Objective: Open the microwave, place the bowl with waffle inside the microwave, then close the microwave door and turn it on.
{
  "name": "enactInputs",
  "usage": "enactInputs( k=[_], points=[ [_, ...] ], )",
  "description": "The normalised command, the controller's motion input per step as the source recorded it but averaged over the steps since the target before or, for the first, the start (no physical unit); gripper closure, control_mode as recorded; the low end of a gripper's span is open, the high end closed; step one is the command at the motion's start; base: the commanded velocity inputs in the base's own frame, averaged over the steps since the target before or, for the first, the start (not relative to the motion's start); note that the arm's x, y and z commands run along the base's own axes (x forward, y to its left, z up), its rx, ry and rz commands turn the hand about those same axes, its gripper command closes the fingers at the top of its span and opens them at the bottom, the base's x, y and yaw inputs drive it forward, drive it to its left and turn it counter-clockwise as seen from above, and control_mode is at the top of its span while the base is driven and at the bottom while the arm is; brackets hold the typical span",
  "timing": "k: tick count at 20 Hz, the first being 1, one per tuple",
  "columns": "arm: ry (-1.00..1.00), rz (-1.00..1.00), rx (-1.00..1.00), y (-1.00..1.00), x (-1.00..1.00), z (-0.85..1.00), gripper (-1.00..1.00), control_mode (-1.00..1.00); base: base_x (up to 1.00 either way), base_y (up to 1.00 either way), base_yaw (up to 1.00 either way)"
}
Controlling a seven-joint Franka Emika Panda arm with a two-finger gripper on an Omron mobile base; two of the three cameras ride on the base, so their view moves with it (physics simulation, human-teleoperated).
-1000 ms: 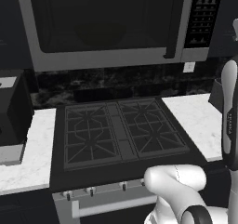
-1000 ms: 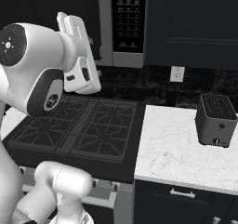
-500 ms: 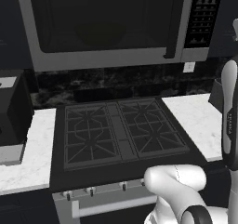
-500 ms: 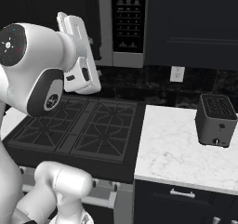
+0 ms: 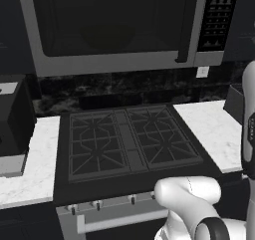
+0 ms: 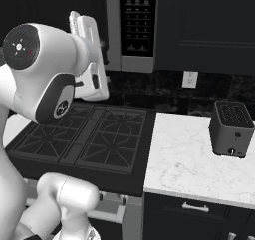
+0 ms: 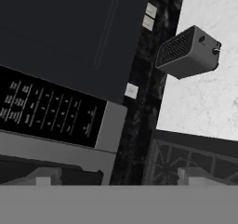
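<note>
— Fingers [image 7: 42, 178]?
— Spread wide, empty, near the big grey-framed microwave's [image 5: 114, 27] black button panel [image 7: 46, 111].
— Progress?
— Dark glass door [image 5: 107, 20] shut above the stove; only turning on remains.

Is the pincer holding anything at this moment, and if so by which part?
Nothing is held. The pincer stands open and empty, its tips apart, near the microwave by its button panel; the microwave door is shut.

Microwave [image 5: 114, 32] grey metal, glossy glass; counter [image 6: 199, 159] marble (matt).
</note>
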Motion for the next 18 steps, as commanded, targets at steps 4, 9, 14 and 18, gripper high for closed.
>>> enactInputs(
  k=[4,9,14,18],
  points=[
    [0.03,0.0,0.25,-0.14,0.05,0.3,-1.0,-1.0,0.0,0.0,0.0],
    [-0.01,0.0,0.24,-0.31,0.0,0.33,-1.0,-1.0,0.0,0.0,0.0],
    [-0.06,0.0,0.19,-0.02,-0.04,-0.11,-1.0,-1.0,0.0,0.0,0.0],
    [-0.22,0.01,0.19,0.0,0.0,-0.15,-1.0,-1.0,0.0,0.0,0.0]
  ],
)
